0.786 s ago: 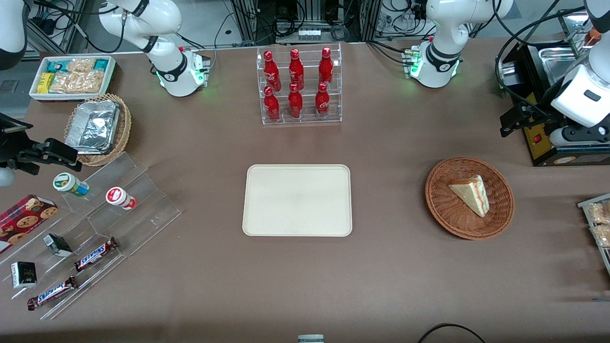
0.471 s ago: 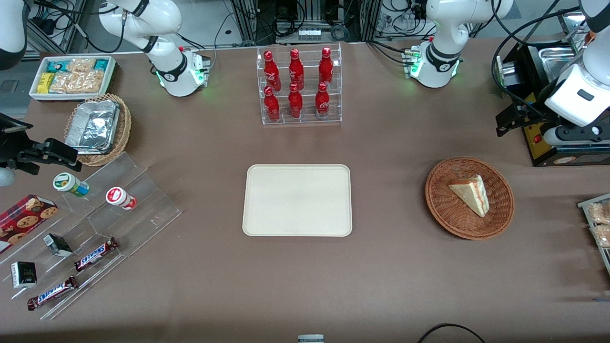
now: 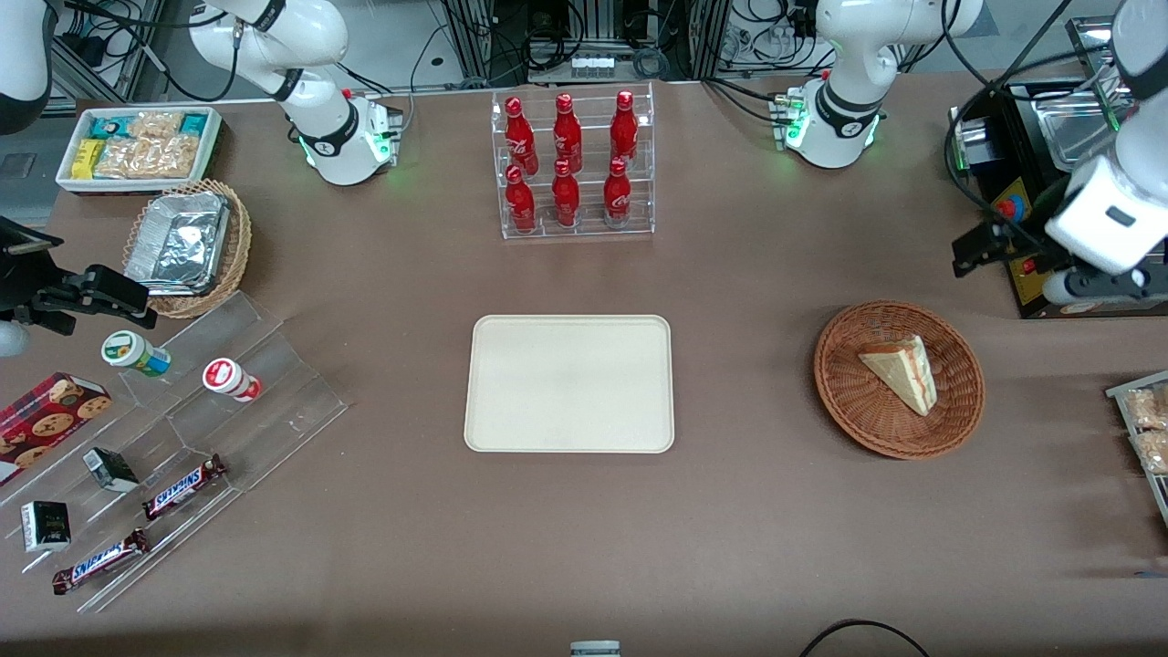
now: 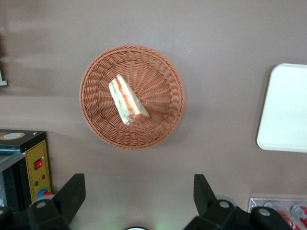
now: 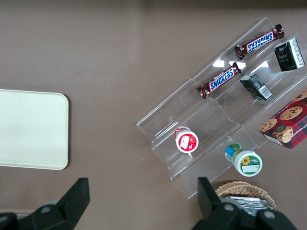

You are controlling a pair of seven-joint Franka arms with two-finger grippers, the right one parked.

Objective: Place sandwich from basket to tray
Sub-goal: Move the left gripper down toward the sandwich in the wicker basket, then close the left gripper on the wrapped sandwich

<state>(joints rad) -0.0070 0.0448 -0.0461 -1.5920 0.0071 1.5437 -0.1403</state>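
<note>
My gripper (image 4: 136, 201) hangs wide open, high above the table (image 3: 748, 511), clear of the basket (image 3: 899, 379). The sandwich (image 3: 902, 372) lies flat in that basket, filling edge showing. The tray (image 3: 569, 383) sits mid-table, well apart toward the parked arm's end.

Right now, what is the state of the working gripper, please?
Left gripper: open, empty, above the table, not yet over the round reddish-brown wicker basket with the triangular sandwich.

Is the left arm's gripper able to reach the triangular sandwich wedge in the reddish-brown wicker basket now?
Probably yes. The left gripper is open, above the table beside the reddish-brown wicker basket. The triangular sandwich wedge lies uncovered, nothing above it.
</note>
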